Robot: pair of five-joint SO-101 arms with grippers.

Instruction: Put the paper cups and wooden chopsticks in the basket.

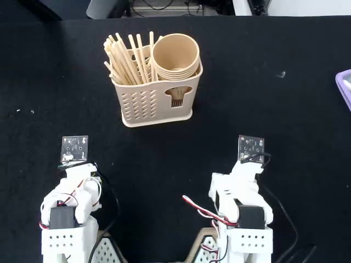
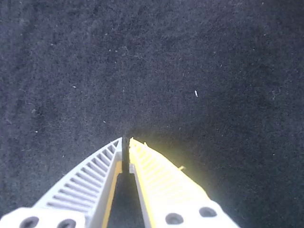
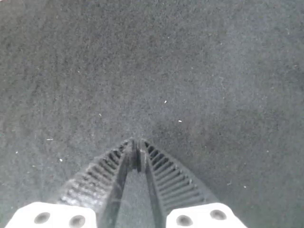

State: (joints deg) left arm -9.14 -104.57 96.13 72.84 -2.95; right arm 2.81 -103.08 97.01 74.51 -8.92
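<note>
We are recording the black-covered table (image 1: 285,142) as carrying the basket (image 1: 156,107), which is standing upright toward the far side. The paper cups (image 1: 175,55) are sitting nested in a stack in one compartment, and the wooden chopsticks (image 1: 129,60) are standing on end, fanning slightly, in the compartment beside it. The left gripper (image 2: 126,143) is hanging over bare cloth with its fingers pressed together and holding nothing; the right gripper (image 3: 137,143) is showing the same. A purple item (image 1: 344,90) is lying at the table's edge, too cropped to identify. We are judging the task finished or all but finished: every cup and chopstick we are seeing is already resting inside the basket, so no placing step appears to be remaining.
</note>
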